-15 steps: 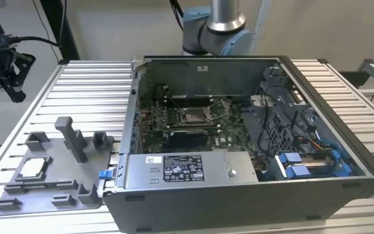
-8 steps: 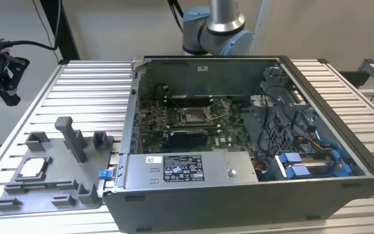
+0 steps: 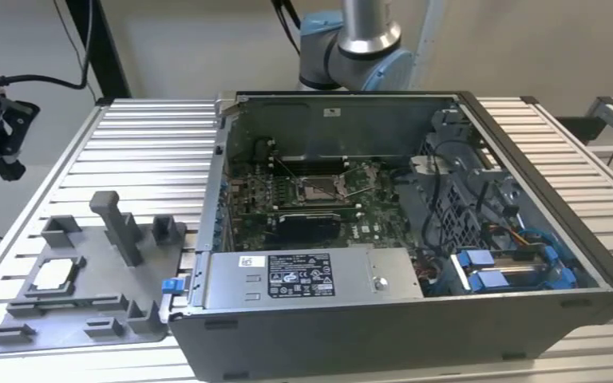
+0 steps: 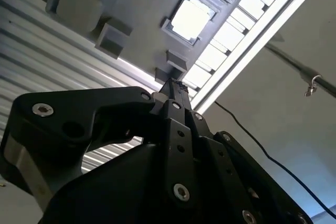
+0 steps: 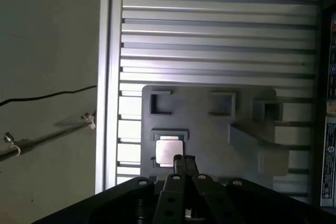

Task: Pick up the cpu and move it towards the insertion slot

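On the grey tray (image 5: 210, 135), the cpu (image 5: 167, 150) lies below the closed, empty claw (image 5: 183, 159).

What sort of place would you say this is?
Probably a robotics lab or test cell for computer assembly: an opened computer case on a slatted metal table, beside a grey fixture tray holding the cpu.

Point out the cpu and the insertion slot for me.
the cpu (image 3: 57, 274): exterior view, middle of its metal top.
the insertion slot (image 3: 318, 189): exterior view, its tan-grey centre.

Dim wrist views, glaring cpu (image 4: 190, 18)
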`<state>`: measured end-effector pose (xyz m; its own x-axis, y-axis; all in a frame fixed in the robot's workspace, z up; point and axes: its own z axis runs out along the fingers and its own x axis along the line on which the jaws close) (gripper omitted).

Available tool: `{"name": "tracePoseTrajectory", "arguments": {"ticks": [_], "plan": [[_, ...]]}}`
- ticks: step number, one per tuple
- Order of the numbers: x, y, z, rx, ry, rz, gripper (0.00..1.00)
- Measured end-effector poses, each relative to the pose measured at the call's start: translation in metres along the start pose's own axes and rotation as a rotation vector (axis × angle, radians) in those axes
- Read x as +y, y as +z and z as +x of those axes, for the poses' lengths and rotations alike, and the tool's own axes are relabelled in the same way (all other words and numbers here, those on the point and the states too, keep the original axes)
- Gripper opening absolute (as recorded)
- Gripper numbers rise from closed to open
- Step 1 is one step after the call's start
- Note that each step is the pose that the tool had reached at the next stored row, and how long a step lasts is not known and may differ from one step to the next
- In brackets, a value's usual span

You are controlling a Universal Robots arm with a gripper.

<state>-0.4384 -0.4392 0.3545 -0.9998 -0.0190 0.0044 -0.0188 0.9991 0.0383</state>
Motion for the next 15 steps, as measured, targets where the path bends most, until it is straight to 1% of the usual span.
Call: {"name": "tracePoseTrajectory", "arguments": {"ticks": [10,15], "plan": [[-0.0023,0.0038,0.0064,0.0001,0.000,0.0001,0.00],[-0.0033,0.0049,0.0076,-0.0001,0.000,0.0000,0.00]]}}
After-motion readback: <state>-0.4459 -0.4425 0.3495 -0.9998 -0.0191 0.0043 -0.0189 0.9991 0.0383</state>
